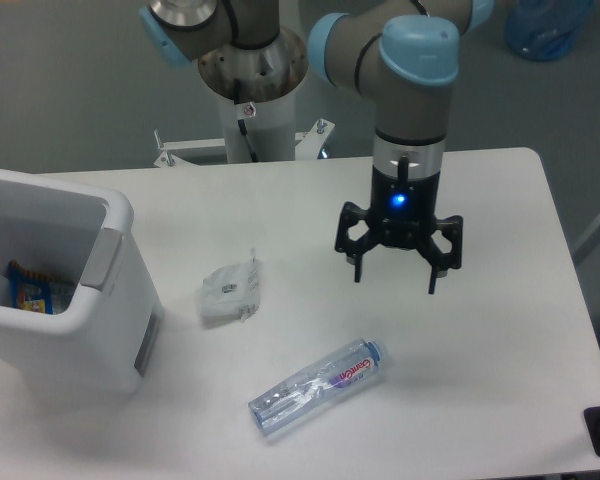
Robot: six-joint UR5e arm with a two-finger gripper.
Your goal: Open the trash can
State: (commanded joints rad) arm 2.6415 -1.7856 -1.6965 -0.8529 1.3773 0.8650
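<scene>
The boxy white plastic trash can (pixel 70 310) at nine o'clock gapes open, my two-finger gripper (pixel 394 277) spread and empty; a bottle and a wrapper still lie on the table.

A clear plastic bottle (pixel 318 388) lies on its side on the white table (pixel 500 330); a crumpled white wrapper, perhaps a mask (pixel 230 295), lies nearby

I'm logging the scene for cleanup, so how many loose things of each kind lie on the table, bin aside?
Plastic bottle: 1
Crumpled white wrapper: 1
Total: 2, both lying on the table between the open trash can and the empty gripper.
</scene>
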